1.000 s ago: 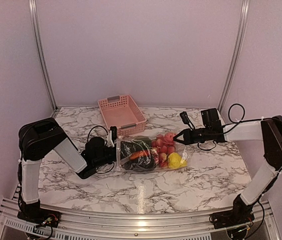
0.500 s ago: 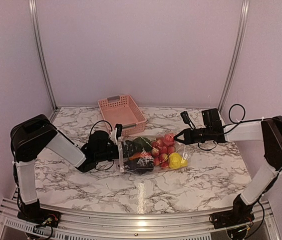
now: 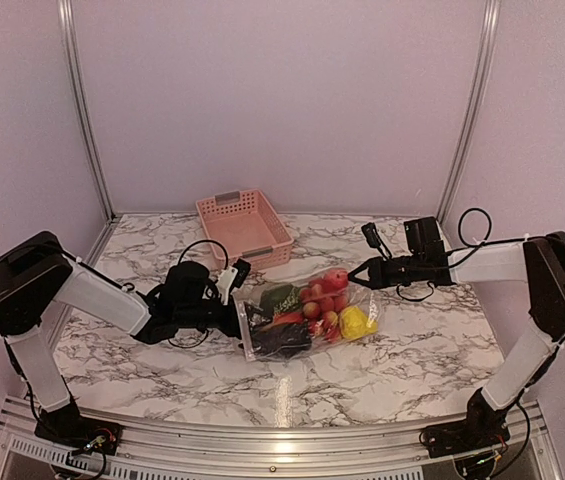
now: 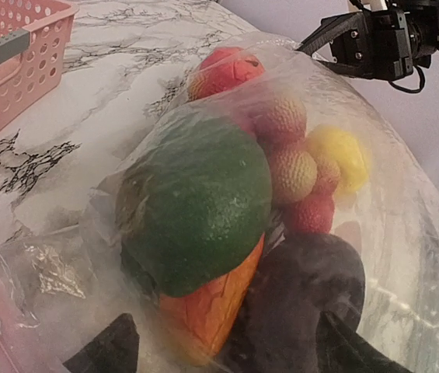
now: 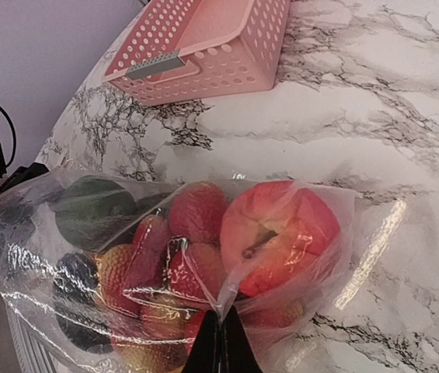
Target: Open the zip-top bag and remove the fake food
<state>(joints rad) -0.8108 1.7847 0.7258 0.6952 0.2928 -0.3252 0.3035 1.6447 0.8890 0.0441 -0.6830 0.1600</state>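
At the middle of the tabletop point(image 3: 412, 350) sits the bag point(image 3: 307, 318), with the food point(image 3: 334, 280) inside. The right claw point(image 3: 354, 274) is pinched shut on the bag's end nearer the right edge. The left claw point(image 3: 242, 300) gapes wide at the opposite end.

One zip-top bag point(image 3: 307, 315); one pink basket point(image 3: 267, 252); one green fruit point(image 4: 196, 206); one yellow fruit point(image 3: 352, 321); one eggplant point(image 4: 301, 299); several pinkish-red round fruits point(image 5: 280, 235)

Overhead view: I note a pink slotted basket point(image 3: 244, 230) just above frame centre, upright, with a grey tab on its near and far rims. It sits on the white, grey-veined marble surface point(image 3: 412, 350). Pale lilac walls point(image 3: 282, 100) stand behind, with aluminium posts point(image 3: 82, 110) upper left and upper right.
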